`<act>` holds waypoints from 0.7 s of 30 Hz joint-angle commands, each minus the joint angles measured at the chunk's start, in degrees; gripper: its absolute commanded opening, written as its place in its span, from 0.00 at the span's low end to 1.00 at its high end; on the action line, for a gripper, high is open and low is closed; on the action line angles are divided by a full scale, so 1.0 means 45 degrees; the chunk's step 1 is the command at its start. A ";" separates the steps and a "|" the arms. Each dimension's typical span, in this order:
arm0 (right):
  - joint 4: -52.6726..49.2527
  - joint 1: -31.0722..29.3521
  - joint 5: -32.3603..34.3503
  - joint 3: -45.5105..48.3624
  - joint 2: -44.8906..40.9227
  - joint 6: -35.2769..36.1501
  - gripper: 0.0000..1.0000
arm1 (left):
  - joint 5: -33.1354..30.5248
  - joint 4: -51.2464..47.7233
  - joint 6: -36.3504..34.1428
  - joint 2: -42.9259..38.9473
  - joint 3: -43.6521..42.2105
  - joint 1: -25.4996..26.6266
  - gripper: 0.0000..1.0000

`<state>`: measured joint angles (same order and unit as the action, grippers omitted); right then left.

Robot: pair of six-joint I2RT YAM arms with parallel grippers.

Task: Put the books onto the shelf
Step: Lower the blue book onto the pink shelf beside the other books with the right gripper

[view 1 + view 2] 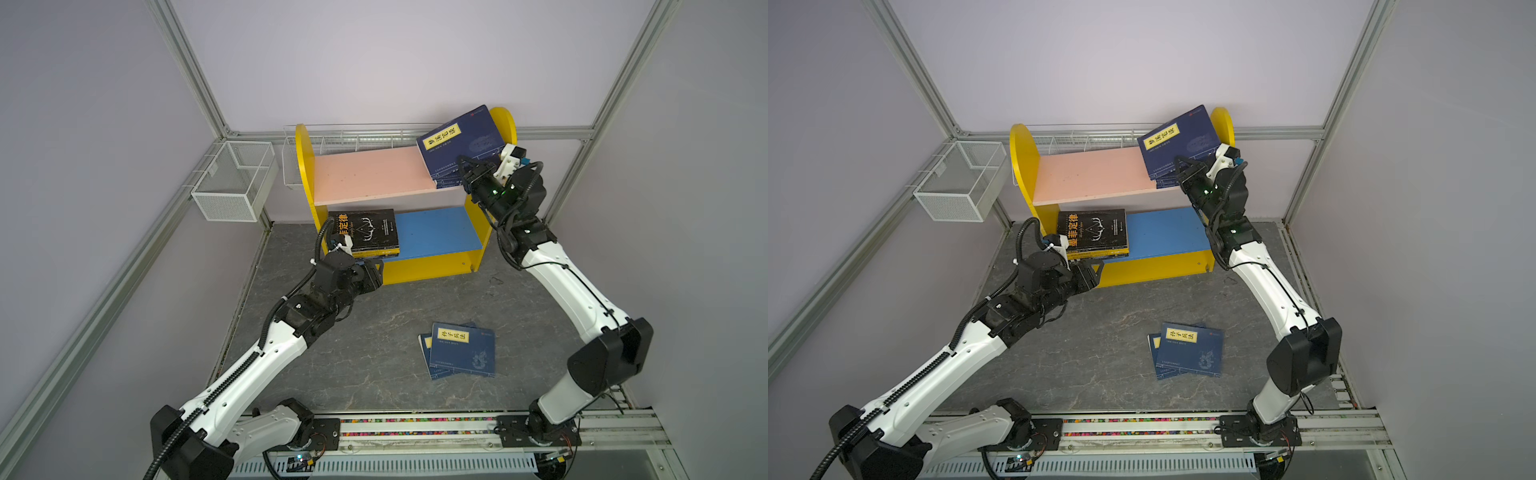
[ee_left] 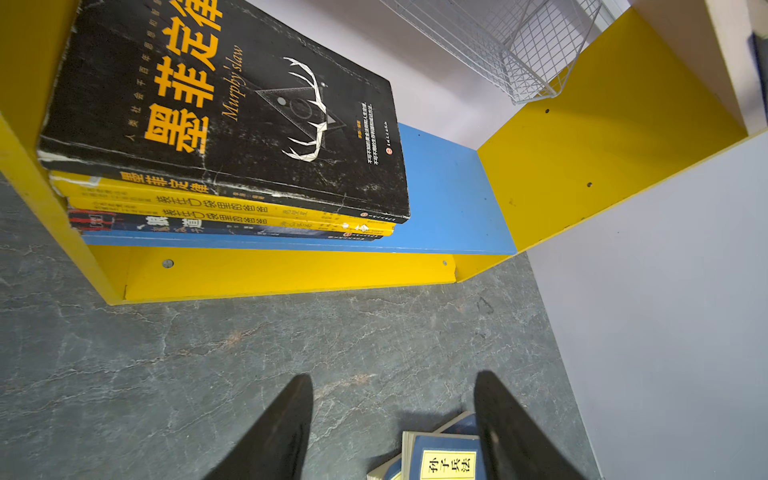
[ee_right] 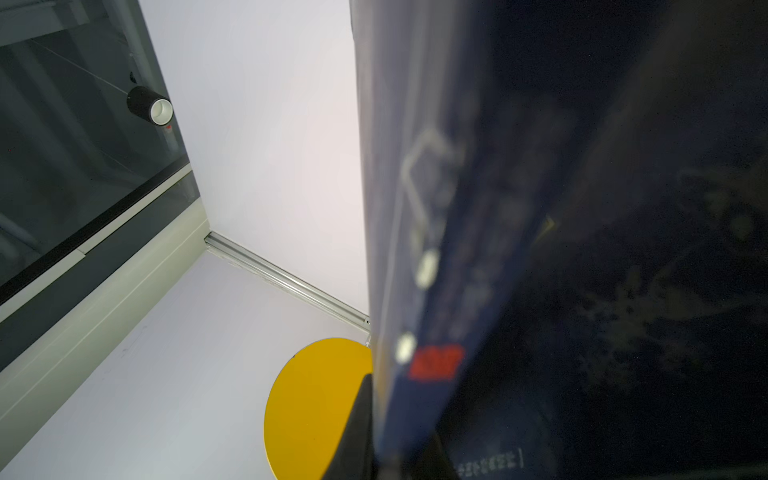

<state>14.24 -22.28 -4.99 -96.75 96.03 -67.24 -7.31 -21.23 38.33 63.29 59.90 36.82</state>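
yellow shelf (image 1: 305,166), pink board (image 1: 365,176), blue board (image 1: 436,232); navy books (image 1: 478,145); black book (image 1: 368,228), orange characters

You have free room on the left and middle of the pink upper board (image 1: 365,174); the tilted navy book (image 1: 461,137) in the right hand (image 1: 462,166) blocks its right end. On the blue lower board (image 1: 436,232) the book stack (image 1: 368,232) fills the left; the right half lies open.

High stereo overviews; close wrist views
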 commanded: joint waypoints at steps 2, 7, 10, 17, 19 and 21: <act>0.1095 -0.0059 0.0416 -0.0563 -0.0108 -0.1285 0.07 | -0.0396 -0.0342 -0.0137 -0.0341 0.0463 0.0041 0.63; 0.0669 -0.0038 0.1065 -0.0387 -0.0358 -0.1205 0.07 | -0.0547 -0.0482 -0.0138 -0.0580 0.0464 0.0137 0.63; 0.0426 0.0037 0.1249 -0.0290 -0.0513 -0.1190 0.07 | -0.0608 -0.0513 -0.0099 -0.0700 0.0363 0.0158 0.63; -0.0109 0.0205 0.1774 0.0382 -0.0959 -0.1804 0.08 | -0.0476 -0.0466 -0.0157 -0.0531 0.0459 0.0179 0.64; -0.0415 0.0238 0.2023 0.0570 -0.1090 -0.2203 0.43 | -0.0483 -0.0453 -0.0175 -0.0499 0.0477 0.0178 0.64; -0.0539 0.0281 0.1854 0.0553 -0.1163 -0.2384 0.89 | -0.0479 -0.0423 -0.0162 -0.0553 0.0449 0.0188 0.64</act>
<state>11.38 -21.41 2.17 -95.00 93.32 -74.26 -8.99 -22.52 38.30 60.97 60.23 37.43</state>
